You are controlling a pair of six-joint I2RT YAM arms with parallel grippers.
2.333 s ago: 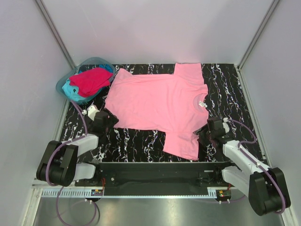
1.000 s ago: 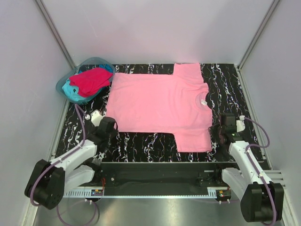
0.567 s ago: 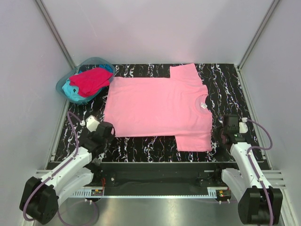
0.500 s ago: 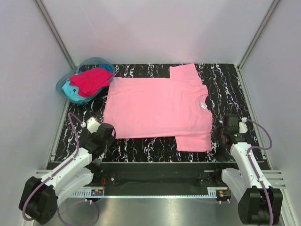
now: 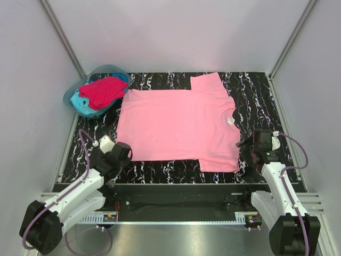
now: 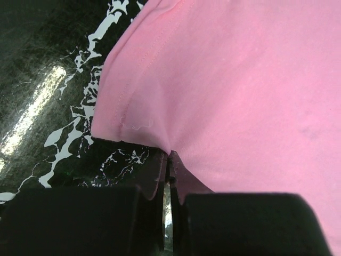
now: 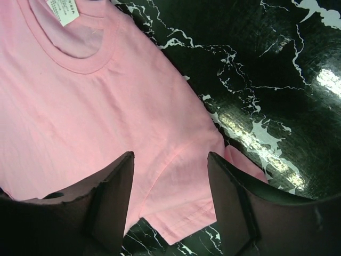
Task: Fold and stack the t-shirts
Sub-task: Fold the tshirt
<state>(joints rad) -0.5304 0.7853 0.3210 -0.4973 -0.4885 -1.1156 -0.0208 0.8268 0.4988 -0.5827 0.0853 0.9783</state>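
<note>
A light pink t-shirt [image 5: 178,122] lies spread flat on the black marbled table [image 5: 256,90], neck to the right. My left gripper [image 5: 123,152] sits at its near left hem corner. In the left wrist view the gripper [image 6: 169,157] is shut, pinching the pink hem [image 6: 128,128] into a point. My right gripper [image 5: 246,145] hovers open over the near sleeve; in the right wrist view the gripper [image 7: 170,162] straddles the sleeve seam [image 7: 176,154] without holding it. A crimson red t-shirt [image 5: 104,89] and a turquoise t-shirt [image 5: 80,102] lie crumpled in the tub.
The translucent blue-green tub [image 5: 106,68] stands at the back left corner. Grey walls close in the table on three sides. A black rail [image 5: 176,193] runs along the near edge between the arm bases. A white label [image 7: 63,10] shows inside the collar.
The pink shirt has been drawn flatter and slightly left. My left arm pulled back toward the near side with the hem. My right gripper has opened and let go of the sleeve.
</note>
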